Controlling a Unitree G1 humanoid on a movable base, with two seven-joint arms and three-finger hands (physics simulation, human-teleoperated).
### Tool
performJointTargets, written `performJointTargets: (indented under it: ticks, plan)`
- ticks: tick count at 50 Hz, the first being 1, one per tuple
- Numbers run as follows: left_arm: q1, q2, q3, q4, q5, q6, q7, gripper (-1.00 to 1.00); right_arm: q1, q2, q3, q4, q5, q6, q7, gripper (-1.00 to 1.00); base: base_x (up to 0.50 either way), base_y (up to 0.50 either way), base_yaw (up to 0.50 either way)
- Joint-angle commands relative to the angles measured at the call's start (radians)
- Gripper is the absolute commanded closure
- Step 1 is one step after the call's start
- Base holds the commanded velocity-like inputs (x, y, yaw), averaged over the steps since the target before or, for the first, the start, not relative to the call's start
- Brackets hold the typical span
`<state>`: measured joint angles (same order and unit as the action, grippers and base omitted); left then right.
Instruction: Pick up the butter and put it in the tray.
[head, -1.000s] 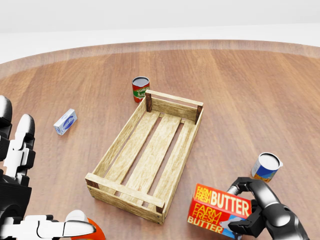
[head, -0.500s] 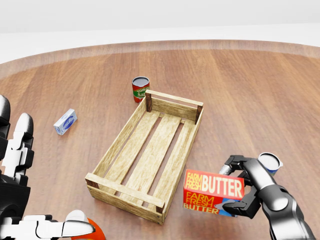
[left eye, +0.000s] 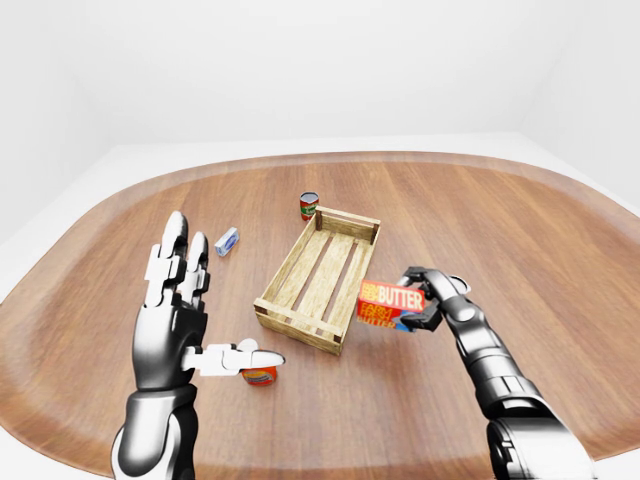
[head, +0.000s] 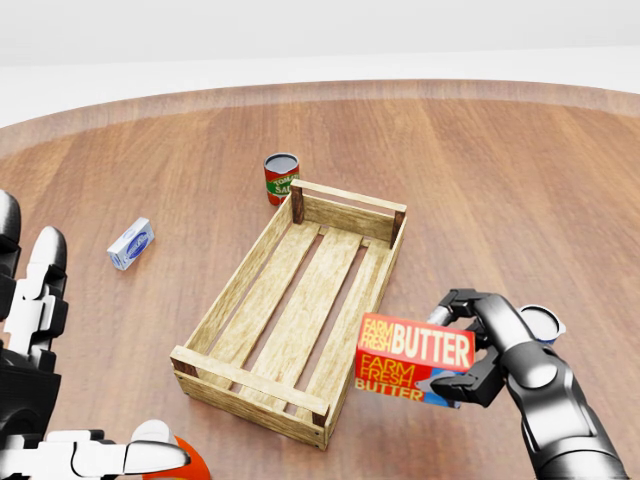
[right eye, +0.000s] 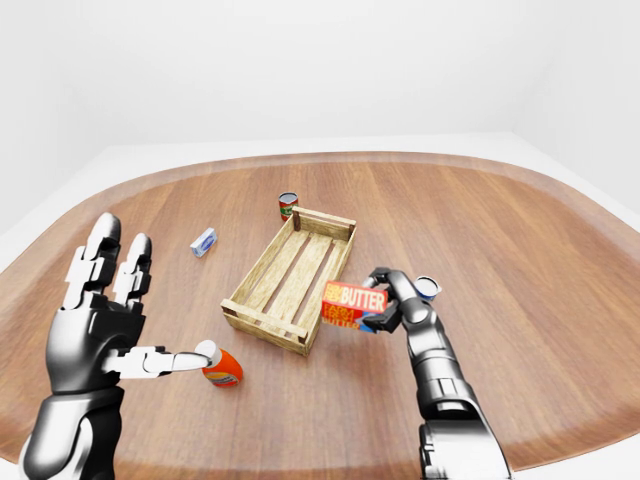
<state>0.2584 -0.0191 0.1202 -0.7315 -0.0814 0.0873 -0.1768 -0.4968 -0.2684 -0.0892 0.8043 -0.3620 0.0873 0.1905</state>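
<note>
At the far left of the head view the left hand (left eye: 175, 320) is raised with its fingers spread, palm upright, thumb stretched out sideways and holding nothing. Just under that thumb, on the wooden table (head: 520, 170), sits an orange-red container (right eye: 224, 368). Farther off on the left lies a small blue-and-white box (head: 131, 243). Near the middle stands the slatted wooden tray (head: 295, 305) — long, open-topped and lying at a slant — with a red-labelled can (head: 281, 178) just beyond its far end. Right of the tray's near corner the right hand (head: 492, 355) pinches the butter (head: 414, 358) — the red carton is held clear of the table, beside the tray's right rail, not in it. A blue-and-white can (right eye: 427, 288) shows just behind that hand.
</note>
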Motion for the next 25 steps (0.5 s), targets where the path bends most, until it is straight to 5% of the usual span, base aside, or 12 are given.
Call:
performJointTargets:
  ticks: [1,25]
  plan:
    - [-0.003,0.001,-0.004,0.004,0.002,0.000,0.002,-1.00,-0.132,0.000,-0.011,0.128,0.070,0.000,-0.044,1.00,0.00,0.00,0.00]
    - [-0.008,0.002,0.008,0.000,-0.009,0.000,-0.001,-1.00,-0.426,0.064,0.020,0.419,0.118,0.000,-0.098,1.00,0.00,0.00,0.00]
